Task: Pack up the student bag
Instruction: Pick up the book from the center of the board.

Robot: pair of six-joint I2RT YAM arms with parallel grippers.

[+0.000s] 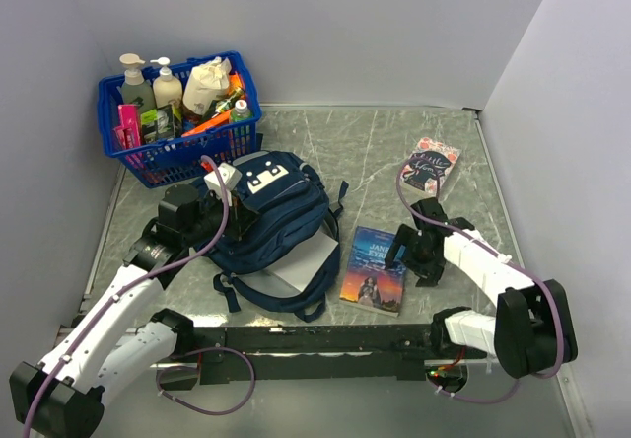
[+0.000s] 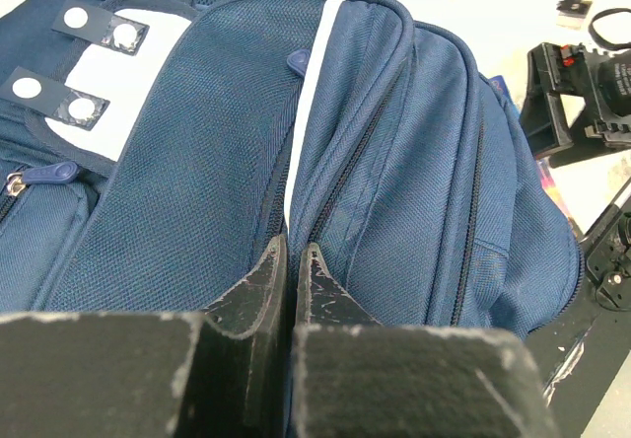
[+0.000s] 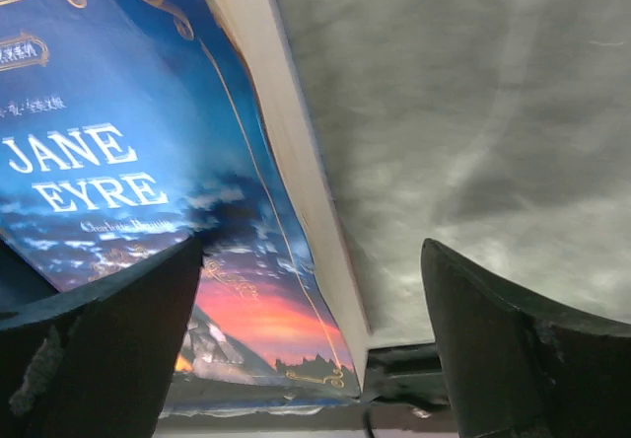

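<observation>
The student bag [image 1: 279, 223], navy with a white front patch, lies left of centre with its mouth toward the arms. A pale grey sheet [image 1: 301, 265] shows in that mouth. My left gripper [image 1: 240, 217] rests on top of the bag. In the left wrist view its fingers [image 2: 258, 285] are pressed together, pinching a fold of the bag's fabric [image 2: 394, 162] beside a zipper line. A "Jane Eyre" book [image 1: 375, 270] lies flat to the right of the bag. My right gripper [image 3: 315, 290] stands open just over the book's right edge [image 3: 296, 152], with that edge between its fingers, not yet gripped.
A blue plastic basket [image 1: 182, 152] with bottles and packets stands at the back left, close behind the bag. A second book [image 1: 431, 167] with a dark floral cover lies at the back right. A black rail [image 1: 325, 339] runs along the near edge between the arm bases.
</observation>
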